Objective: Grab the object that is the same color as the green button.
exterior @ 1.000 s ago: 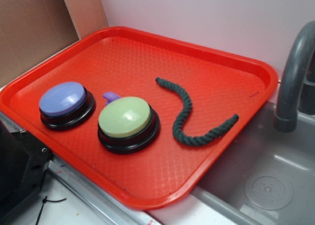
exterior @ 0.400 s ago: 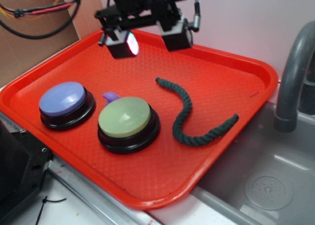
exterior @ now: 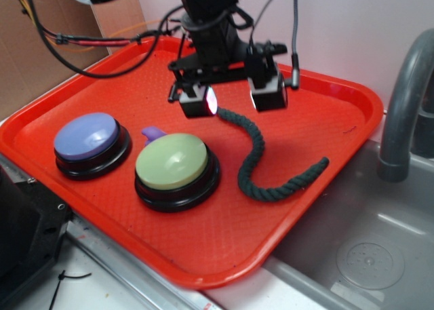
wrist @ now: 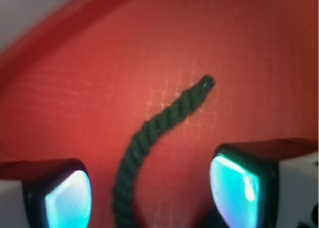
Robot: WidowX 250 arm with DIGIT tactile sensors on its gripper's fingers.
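Observation:
A dark green twisted rope piece (exterior: 256, 159) lies in a wavy S on the red tray (exterior: 203, 228), right of the pale yellow-green dome button (exterior: 172, 162) on its black base. My gripper (exterior: 234, 98) hangs open just above the rope's upper left end, one finger on each side of it. In the wrist view the rope (wrist: 149, 138) runs up between the two glowing fingertips (wrist: 67, 200), and my gripper (wrist: 152, 198) holds nothing.
A lavender-blue dome button (exterior: 87, 137) sits at the tray's left, and a small purple piece (exterior: 153, 132) peeks out behind the green button. A grey faucet (exterior: 403, 106) and a sink basin (exterior: 366, 256) lie right of the tray. Cardboard (exterior: 41, 59) stands at back left.
The gripper has come down and rightward from the top left of the view to just over the rope's upper end. The rope and buttons have not moved.

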